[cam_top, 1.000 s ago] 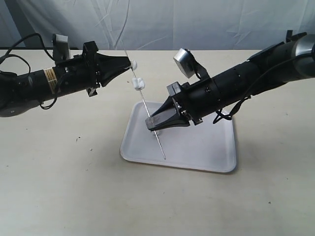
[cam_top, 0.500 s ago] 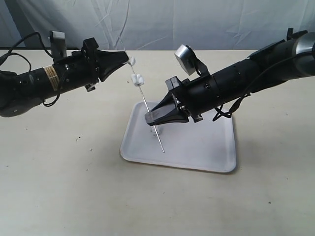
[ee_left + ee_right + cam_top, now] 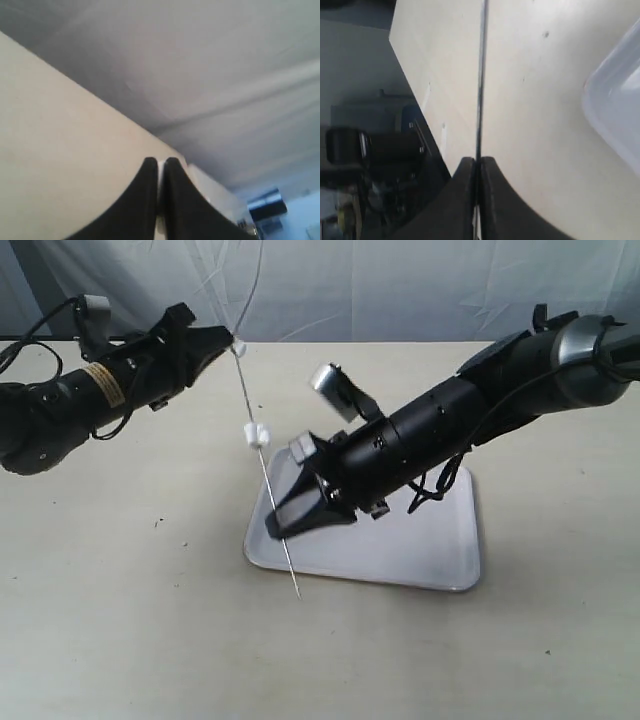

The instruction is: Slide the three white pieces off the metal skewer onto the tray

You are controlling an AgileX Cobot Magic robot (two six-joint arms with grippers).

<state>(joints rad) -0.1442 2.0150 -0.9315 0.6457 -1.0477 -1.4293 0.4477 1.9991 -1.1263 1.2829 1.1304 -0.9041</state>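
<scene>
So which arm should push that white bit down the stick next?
Probably the left. The left fingers are shut at the top of the metal skewer, above the white piece; the right fingers clamp the skewer below it, busy steadying it.

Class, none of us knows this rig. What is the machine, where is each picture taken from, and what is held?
Two black robot arms work over a beige table. The wide picture comes from a camera off the arms; the other two look along each gripper from its wrist. A white tray lies on the table. The right gripper is shut on a thin metal skewer, with a white piece threaded on it. The left gripper is shut at the skewer's top end.
</scene>
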